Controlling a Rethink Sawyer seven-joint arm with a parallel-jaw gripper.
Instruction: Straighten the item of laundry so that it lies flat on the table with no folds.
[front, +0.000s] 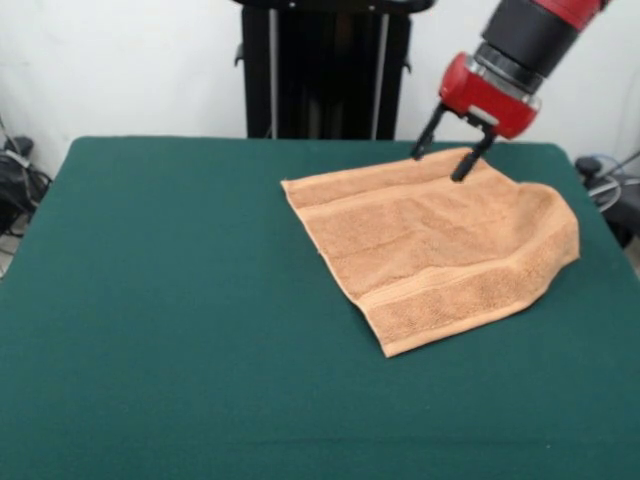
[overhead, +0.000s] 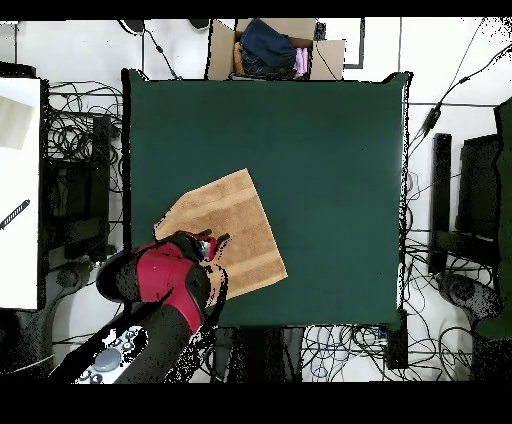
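The orange-tan towel (front: 430, 250) lies spread on the green table (front: 180, 300) at the right of centre. Band stripes run near its near and far edges. Its right edge curls down in a soft fold. My gripper (front: 446, 157) hangs over the towel's far edge with its two black fingers apart and open, the tips well above the cloth, holding nothing. In the overhead view the towel (overhead: 225, 225) lies near the table's (overhead: 320, 160) lower left edge. The gripper (overhead: 212, 242) and red arm cover its lower left part.
The black pedestal (front: 325, 70) stands behind the table's far edge. In the overhead view a cardboard box (overhead: 270, 50) with clothes sits beyond the table's top edge. Cables (overhead: 80, 130) lie on the floor around it, and a white surface (overhead: 18, 190) stands at the left.
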